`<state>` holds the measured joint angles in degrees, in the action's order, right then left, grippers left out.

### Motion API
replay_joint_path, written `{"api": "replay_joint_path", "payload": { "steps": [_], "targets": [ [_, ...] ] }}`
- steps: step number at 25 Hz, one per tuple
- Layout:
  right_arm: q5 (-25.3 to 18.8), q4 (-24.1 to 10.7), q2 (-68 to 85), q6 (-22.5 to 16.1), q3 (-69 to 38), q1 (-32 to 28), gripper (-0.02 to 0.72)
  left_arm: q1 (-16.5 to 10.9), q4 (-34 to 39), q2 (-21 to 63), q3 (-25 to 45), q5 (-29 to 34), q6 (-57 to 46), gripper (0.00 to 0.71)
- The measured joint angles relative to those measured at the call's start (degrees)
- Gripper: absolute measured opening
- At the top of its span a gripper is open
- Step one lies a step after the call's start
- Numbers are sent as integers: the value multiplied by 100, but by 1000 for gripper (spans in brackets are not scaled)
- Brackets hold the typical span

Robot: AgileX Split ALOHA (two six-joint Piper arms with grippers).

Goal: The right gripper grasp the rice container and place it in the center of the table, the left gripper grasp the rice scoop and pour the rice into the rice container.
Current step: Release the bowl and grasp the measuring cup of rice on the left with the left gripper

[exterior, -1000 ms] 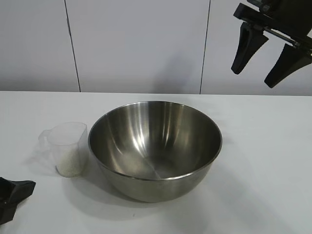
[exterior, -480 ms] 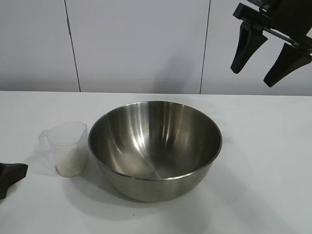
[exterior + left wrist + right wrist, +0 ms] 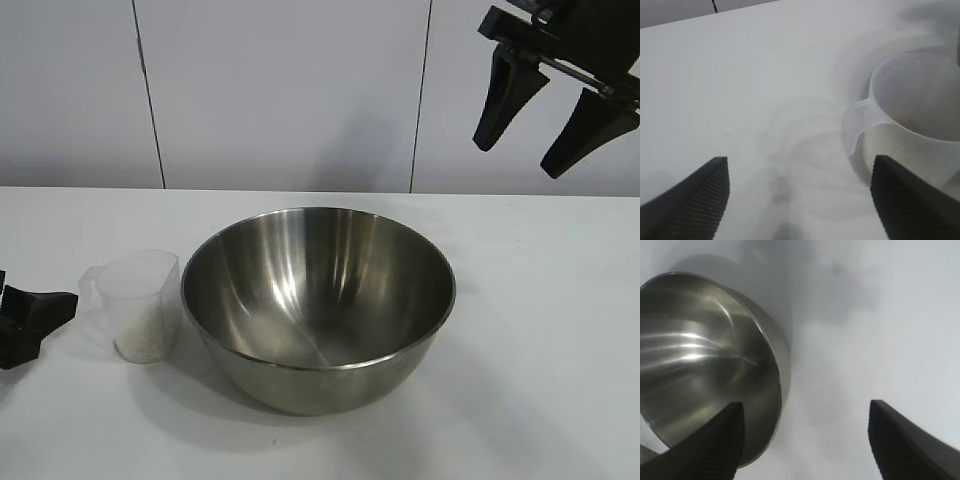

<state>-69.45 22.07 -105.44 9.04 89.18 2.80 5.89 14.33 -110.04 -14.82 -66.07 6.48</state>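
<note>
Scoop point(image 3: 140, 305) upright, handle toward wide-open left claw point(image 3: 799, 200); right claw point(image 3: 548, 118) raised, wide.

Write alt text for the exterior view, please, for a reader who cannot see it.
A steel rice container sits empty mid-table, a rice scoop holding rice beside it. The open left gripper nears the scoop's handle; the open right gripper hangs above.

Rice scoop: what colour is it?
Translucent, whitish clear plastic: rice scoop, with white rice showing through its wall. Clearest in the left wrist view.
</note>
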Motion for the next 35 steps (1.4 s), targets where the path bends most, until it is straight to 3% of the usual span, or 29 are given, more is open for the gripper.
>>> {"api": "replay_joint_path", "payload": {
  "steps": [21, 27, 35],
  "targets": [
    [1, 27, 0, 0, 0, 0, 484, 0, 231, -54, 154, 6, -276, 562],
    [24, 27, 0, 0, 0, 0, 484, 0, 72, -54, 410, 10, -1363, 561],
    [59, 34, 0, 0, 0, 0, 484, 0, -128, -54, 355, 3, -313, 561]
  ]
}}
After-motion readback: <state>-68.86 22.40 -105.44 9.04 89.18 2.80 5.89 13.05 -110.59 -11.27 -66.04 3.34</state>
